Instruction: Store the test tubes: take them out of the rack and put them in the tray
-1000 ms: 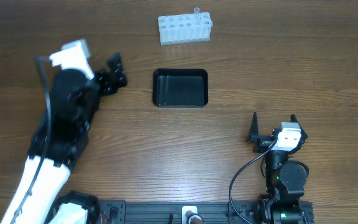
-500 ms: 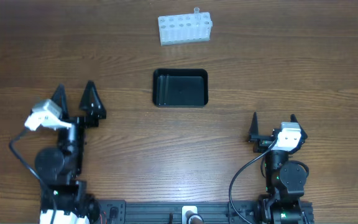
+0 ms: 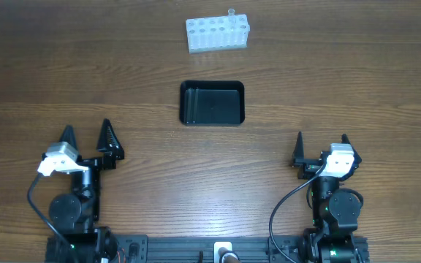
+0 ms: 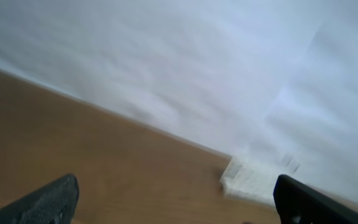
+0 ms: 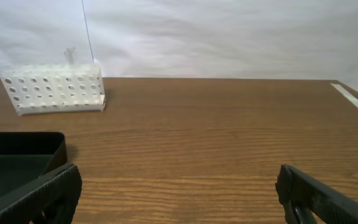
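Test tube (image 3: 232, 13) stands upright in the white rack (image 3: 218, 34) at the bench's (image 3: 371, 73) far side, beyond the tray (image 3: 212, 103). We judge it light, slick and brittle, best pinched gently by its exposed top. Left gripper (image 3: 88, 128) and right gripper (image 3: 321, 137) both sit open and empty.

I find nothing I can read in front of me. The white test tube rack (image 3: 217, 34) carries no legible label or number, the black tray (image 3: 242, 102) bears no marking I can make out, and the wooden table (image 3: 342, 88) shows only grain.
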You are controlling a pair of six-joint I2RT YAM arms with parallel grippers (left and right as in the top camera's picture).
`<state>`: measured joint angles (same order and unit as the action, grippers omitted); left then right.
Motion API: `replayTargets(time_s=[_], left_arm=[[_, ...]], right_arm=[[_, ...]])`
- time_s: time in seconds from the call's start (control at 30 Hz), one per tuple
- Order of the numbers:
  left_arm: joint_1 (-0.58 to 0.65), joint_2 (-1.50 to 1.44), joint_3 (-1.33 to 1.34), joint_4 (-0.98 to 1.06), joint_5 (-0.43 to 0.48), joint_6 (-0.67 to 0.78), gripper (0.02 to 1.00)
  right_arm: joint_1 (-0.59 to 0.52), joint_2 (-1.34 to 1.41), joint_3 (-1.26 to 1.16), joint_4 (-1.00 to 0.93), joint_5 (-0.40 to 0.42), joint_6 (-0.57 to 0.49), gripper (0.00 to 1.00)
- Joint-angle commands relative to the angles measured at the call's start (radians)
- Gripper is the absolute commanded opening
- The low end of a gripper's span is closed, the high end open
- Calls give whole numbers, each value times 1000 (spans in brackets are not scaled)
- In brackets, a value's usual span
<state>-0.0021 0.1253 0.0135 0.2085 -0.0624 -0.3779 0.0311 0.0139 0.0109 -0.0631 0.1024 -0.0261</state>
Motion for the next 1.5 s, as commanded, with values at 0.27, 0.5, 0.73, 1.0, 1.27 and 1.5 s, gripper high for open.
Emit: replayTargets(time_s=[0.27, 0.5, 0.73, 1.0, 1.27, 1.5], left_arm=[[6, -122, -8, -282, 38, 282, 998], [6, -122, -8, -281, 47, 397, 998], [6, -122, -8, -281, 47, 397, 996], [6, -122, -8, -281, 47, 397, 998], [6, -122, -8, -281, 47, 397, 998], [6, -122, -8, -281, 47, 397, 996]], right_arm=[[-5, -9, -5, -4, -7, 2, 991], [-5, -9, -5, -4, -7, 2, 991], [-5, -9, -5, -4, -7, 2, 991], [-5, -9, -5, -4, -7, 2, 991], [-5, -9, -5, -4, -7, 2, 991], [-5, -9, -5, -4, -7, 2, 993]])
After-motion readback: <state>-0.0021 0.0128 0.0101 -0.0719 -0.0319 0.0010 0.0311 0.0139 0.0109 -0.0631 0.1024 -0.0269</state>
